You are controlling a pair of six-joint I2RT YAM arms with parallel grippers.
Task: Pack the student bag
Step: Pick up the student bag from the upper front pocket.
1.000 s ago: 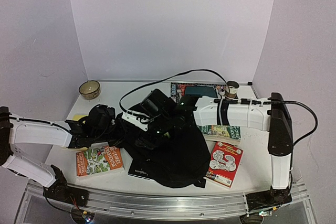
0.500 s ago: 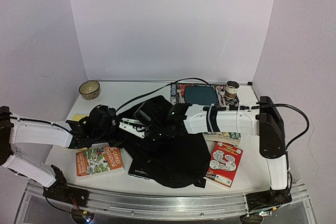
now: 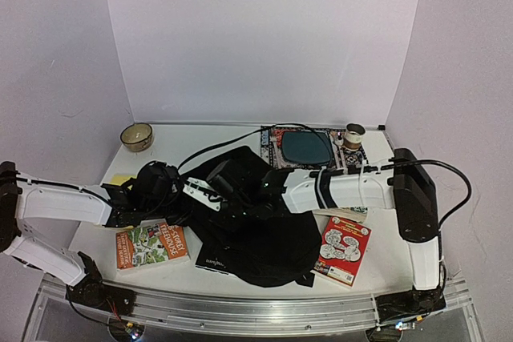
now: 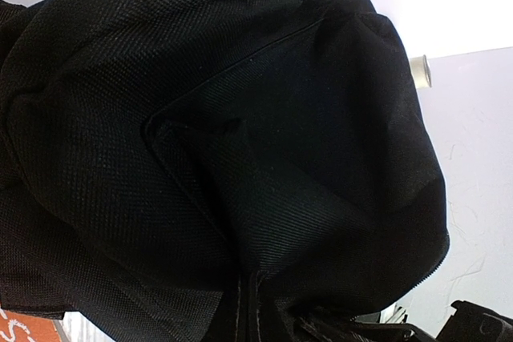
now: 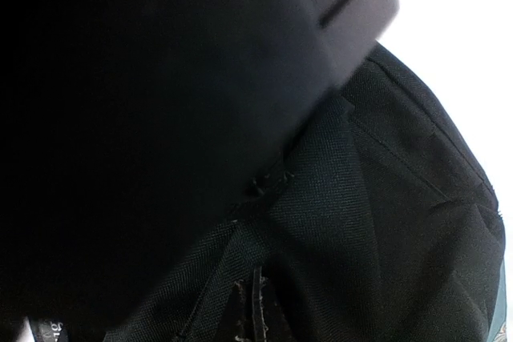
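Top view: the student bag [image 3: 264, 234], a slumped heap of black fabric, lies at the middle of the white bench [image 3: 172, 138], nearer the front edge than the back wall. The left gripper [image 3: 164, 194] is buried in the bag's left edge. The right gripper [image 3: 210, 196], at the end of an arm stretched flat across from the right, presses into the bag's far-left part, just beside the other. Both pairs of jaws are closed; whether either pinches fabric cannot be made out from above. An orange book [image 3: 151, 246] sits at the near left, touching the bag's edge. A red book [image 3: 345, 250] lies at the near right, and a bowl [image 3: 136, 136] stands well apart in the far left corner.

Left wrist view: the student bag [image 4: 200, 118] fills almost the whole frame, with a broad strap running down toward the bottom edge. The closed jaws show at the bottom centre.

Right wrist view: the student bag [image 5: 385, 222] shows woven cloth and a stitched seam. A dark blur covers the left half, and the closed fingertips show at the bottom centre.
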